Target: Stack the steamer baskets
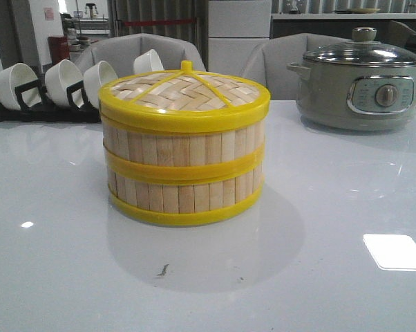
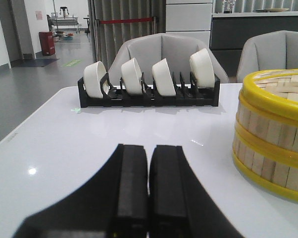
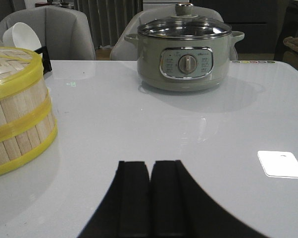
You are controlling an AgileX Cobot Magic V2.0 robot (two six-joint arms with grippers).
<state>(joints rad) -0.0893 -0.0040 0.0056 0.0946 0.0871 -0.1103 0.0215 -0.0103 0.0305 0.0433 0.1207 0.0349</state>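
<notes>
Your left gripper (image 2: 149,198) and right gripper (image 3: 150,198) sit closed, empty; nudging the stacked steamer baskets (image 1: 184,173) could dislodge the woven lid (image 1: 185,93).

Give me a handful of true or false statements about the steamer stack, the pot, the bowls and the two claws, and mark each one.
1. The two steamer baskets are stacked, with the woven lid on top. True.
2. The left claw grips the lid. False: it is shut on nothing, away from the stack.
3. The grey electric pot has its glass lid on. True.
4. The white bowls lie flat on the table. False: they stand on edge in a black rack.
5. The right claw is wide open. False: its fingers are together, empty.
</notes>
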